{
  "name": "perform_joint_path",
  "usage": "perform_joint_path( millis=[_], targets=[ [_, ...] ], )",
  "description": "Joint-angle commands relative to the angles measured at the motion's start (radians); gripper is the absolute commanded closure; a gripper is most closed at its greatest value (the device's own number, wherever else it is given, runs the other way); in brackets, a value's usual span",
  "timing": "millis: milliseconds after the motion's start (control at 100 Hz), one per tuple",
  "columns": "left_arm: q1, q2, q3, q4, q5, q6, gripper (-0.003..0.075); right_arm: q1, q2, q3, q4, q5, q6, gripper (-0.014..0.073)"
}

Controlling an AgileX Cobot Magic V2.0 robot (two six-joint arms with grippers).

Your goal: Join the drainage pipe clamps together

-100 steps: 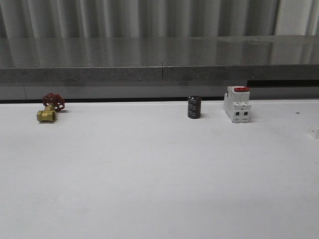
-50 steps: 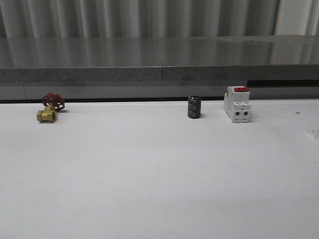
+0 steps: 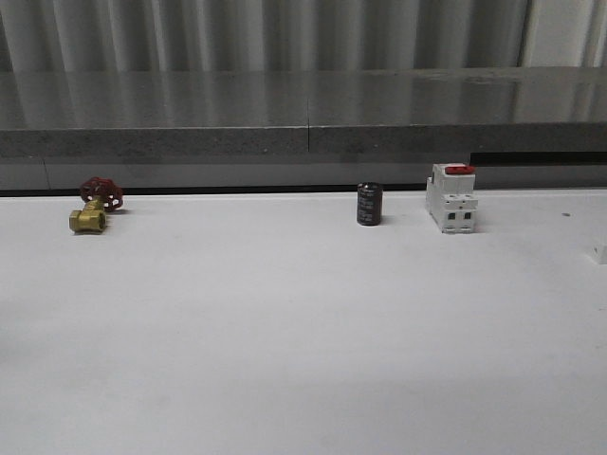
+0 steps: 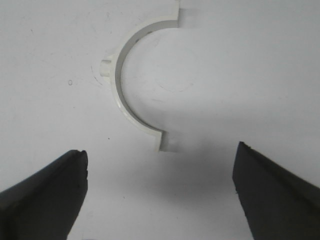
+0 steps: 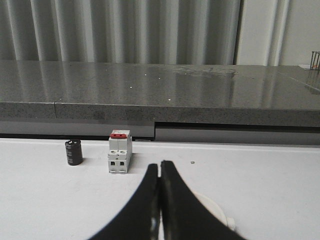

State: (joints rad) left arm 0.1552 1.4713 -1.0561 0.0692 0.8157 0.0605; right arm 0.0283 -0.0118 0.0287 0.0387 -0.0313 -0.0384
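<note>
One drainage pipe clamp (image 4: 119, 95), a white half ring with a small outer lug, lies flat on the white table in the left wrist view. My left gripper (image 4: 160, 151) hovers over its near end tab, open wide with nothing between the dark fingers (image 4: 47, 192). A second white clamp (image 5: 218, 209) lies on the table in the right wrist view, partly hidden behind my right gripper (image 5: 159, 164). That gripper's fingers are pressed together, shut. A small white piece (image 3: 598, 253) shows at the right edge of the front view.
Along the back of the table stand a brass valve with a red handwheel (image 3: 95, 205), a black cylinder (image 3: 370, 204) and a white breaker with a red top (image 3: 451, 198). A grey ledge (image 3: 303, 142) runs behind them.
</note>
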Motion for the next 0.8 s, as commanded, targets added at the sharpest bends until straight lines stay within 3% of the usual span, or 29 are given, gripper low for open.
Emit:
perform_joint_path(
  millis=[0, 370, 790],
  targets=[
    [0.034, 0.056, -0.077, -0.017, -0.039, 0.054, 0.0137, -0.001, -0.014, -0.02, -0.011, -0.084, -0.005, 0.0651],
    [0.127, 0.329, -0.244, -0.086, -0.039, 0.215, 0.0137, -0.001, -0.014, -0.02, -0.011, -0.084, -0.005, 0.0651],
    [0.133, 0.483, -0.353, -0.101, -0.04, 0.272, 0.0139, -0.001, -0.014, -0.02, -0.011, -0.084, -0.005, 0.0651]
  ],
)
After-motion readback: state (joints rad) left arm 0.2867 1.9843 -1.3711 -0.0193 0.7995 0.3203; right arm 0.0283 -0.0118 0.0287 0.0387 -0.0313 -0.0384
